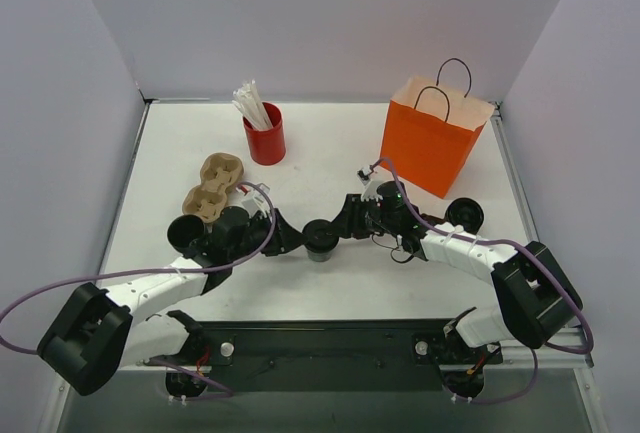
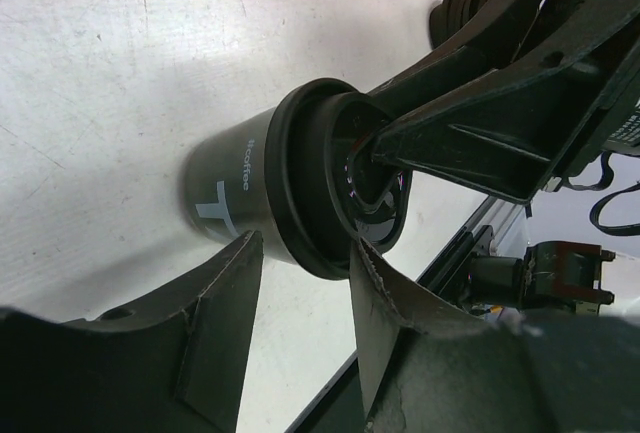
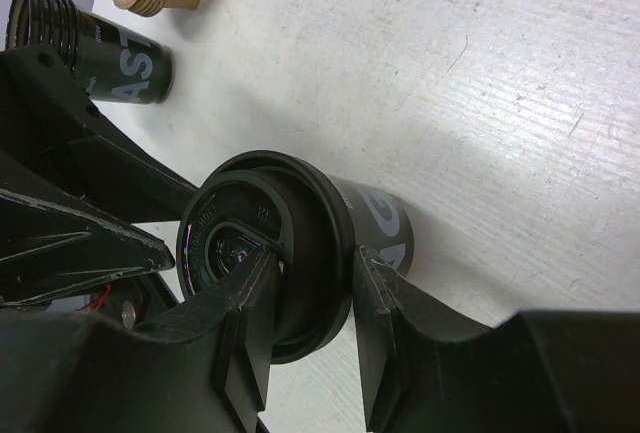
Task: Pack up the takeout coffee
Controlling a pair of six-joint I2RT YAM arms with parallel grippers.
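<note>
**Two grippers meet on one cup at mid-table**

Both arms reach into the middle of the table [image 1: 330,168], a little toward its near edge, and one coffee cup [image 1: 322,241] stands upright between them, dark paper with a round black lid. The right gripper [image 3: 315,263] comes in from the right side and pinches the lid's rim, one finger across the top of the lid, the other tucked under the rim against the cup wall. The left gripper [image 2: 305,253] is opposite it with its fingers spread either side of that same rim; the left wrist view does not show whether they touch it.

A stack of nested empty cups stands toward the left edge, beside the left arm. Just beyond it lies the brown pulp carrier [image 1: 213,186]. Toward the far edge stands the red cup [image 1: 266,138] holding white sticks [image 1: 250,101], and the orange paper bag [image 1: 432,143] stands upright near the far right corner.
</note>
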